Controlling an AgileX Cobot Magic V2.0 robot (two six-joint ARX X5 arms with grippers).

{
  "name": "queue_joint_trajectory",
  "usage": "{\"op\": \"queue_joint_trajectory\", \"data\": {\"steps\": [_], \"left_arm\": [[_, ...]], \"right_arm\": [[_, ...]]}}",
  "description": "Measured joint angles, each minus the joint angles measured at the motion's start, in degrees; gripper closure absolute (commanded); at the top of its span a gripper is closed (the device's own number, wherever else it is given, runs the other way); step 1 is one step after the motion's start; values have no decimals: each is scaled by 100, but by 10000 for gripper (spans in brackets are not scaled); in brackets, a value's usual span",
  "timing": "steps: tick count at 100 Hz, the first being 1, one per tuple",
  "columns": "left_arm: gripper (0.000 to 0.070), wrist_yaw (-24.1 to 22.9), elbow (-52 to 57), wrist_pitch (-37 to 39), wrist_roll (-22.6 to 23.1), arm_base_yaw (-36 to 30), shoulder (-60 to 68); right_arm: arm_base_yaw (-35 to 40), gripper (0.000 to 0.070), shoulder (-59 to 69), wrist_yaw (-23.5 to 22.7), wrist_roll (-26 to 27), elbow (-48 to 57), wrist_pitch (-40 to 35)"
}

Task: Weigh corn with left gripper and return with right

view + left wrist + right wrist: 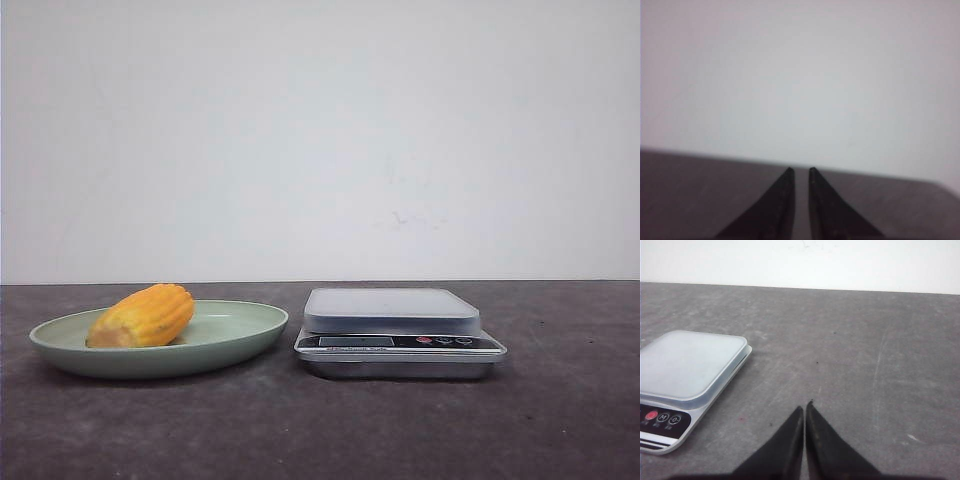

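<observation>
The corn (142, 316), a stubby yellow-orange cob with its paler cut end to the left, lies on a pale green plate (245, 338) at the left of the table. A digital scale (392, 312) stands right of the plate, nothing on its platform; it also shows in the right wrist view (690, 367). Neither gripper shows in the front view. My left gripper (800, 170) is high over dark table facing the white wall, its fingers nearly together with a narrow gap, holding nothing. My right gripper (805, 406) is shut and empty, to the right of the scale.
The table is dark grey with a white wall behind it. The scale's button panel (660, 419) faces the front edge. Bare tabletop lies right of the scale (880, 355).
</observation>
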Motion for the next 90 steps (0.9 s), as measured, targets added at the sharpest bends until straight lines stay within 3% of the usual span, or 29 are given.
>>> {"op": "queue_joint_trajectory", "data": {"steps": [52, 72, 90], "left_arm": [[690, 116, -1705, -68, -70, 914, -1108], [690, 195, -2297, 105, -356, 946, -1106], [690, 238, -2312, -269, -323, 949, -1115]], "right_arm": [[2, 700, 2, 0, 0, 0, 2], [0, 700, 2, -2, -2, 0, 2], [0, 700, 2, -2, -2, 0, 2]]}}
